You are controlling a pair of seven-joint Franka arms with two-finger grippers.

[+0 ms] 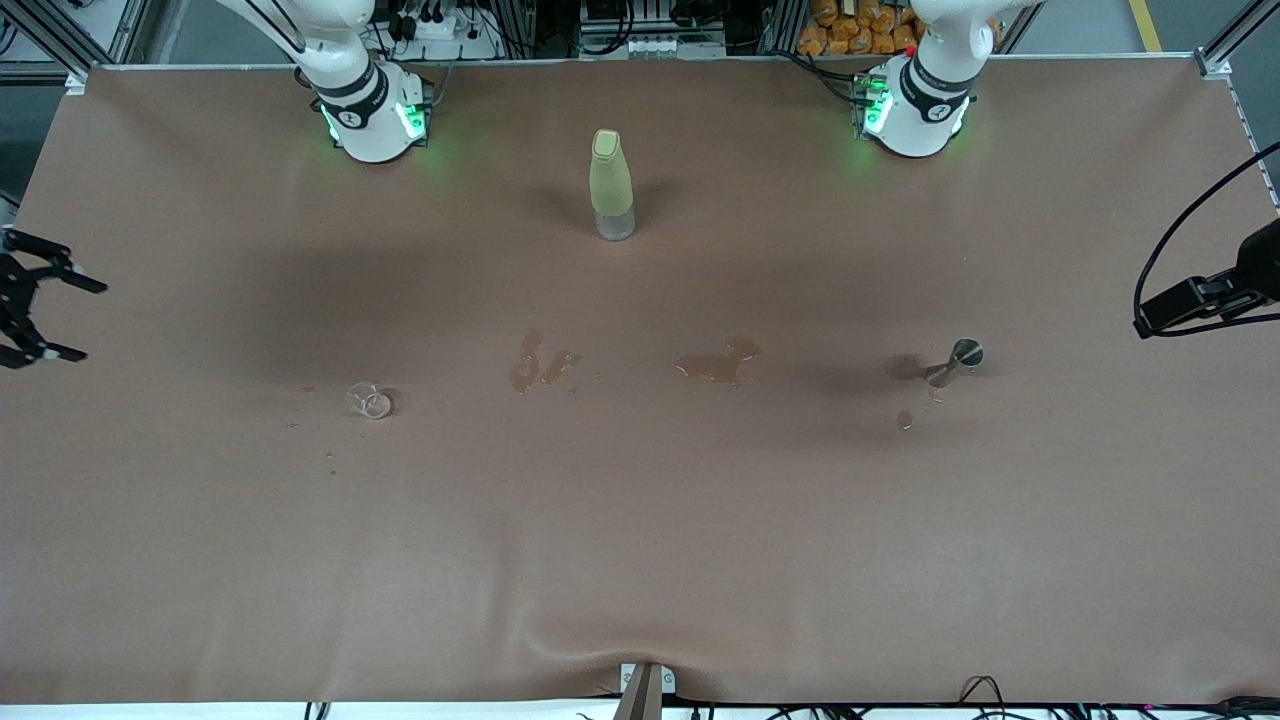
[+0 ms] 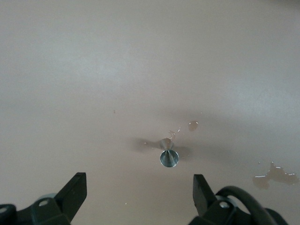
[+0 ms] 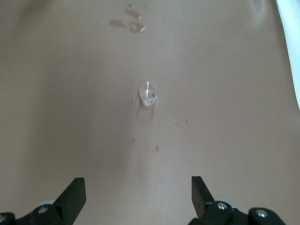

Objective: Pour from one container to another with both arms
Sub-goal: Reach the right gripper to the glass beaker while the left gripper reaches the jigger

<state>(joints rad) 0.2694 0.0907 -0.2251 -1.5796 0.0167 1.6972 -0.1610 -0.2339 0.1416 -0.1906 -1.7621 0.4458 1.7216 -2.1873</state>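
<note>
Big table covered in a plain brown cloth (image 1: 640, 560), a bit wrinkled at the edge nearest the front camera. Aluminium frame posts (image 1: 1235, 40) stand at the corners, with tangled black cables (image 1: 440, 20) and a pile of orange packets (image 1: 860, 30) along the edge where the bases sit. Grey floor (image 1: 1080, 25) with a yellow line (image 1: 1145, 22) past that.

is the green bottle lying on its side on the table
No, the green bottle stands upright on the brown table, cap on top, between the two arm bases.

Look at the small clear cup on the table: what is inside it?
The clear cup stands upright on the brown table cover. Through its open mouth only its glassy bottom and glints show; whether any liquid lies inside cannot be told.
</note>
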